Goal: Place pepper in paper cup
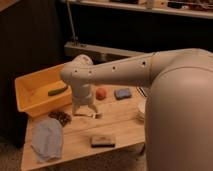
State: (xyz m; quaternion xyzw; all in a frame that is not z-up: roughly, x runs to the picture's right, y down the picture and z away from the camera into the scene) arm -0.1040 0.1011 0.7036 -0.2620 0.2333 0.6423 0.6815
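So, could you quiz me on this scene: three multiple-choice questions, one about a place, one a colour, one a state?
1. Where is the green pepper? A in the yellow bin B on a shelf C on the floor
2. What colour is the crumpled cloth? A red B blue C white
3. The gripper, hanging over the wooden table, is: A open and empty B shut on the pepper C shut on a fruit
Answers: 1A, it lies within the bin's walls; 2B, it is blue; 3A, its fingers stand apart, nothing between.
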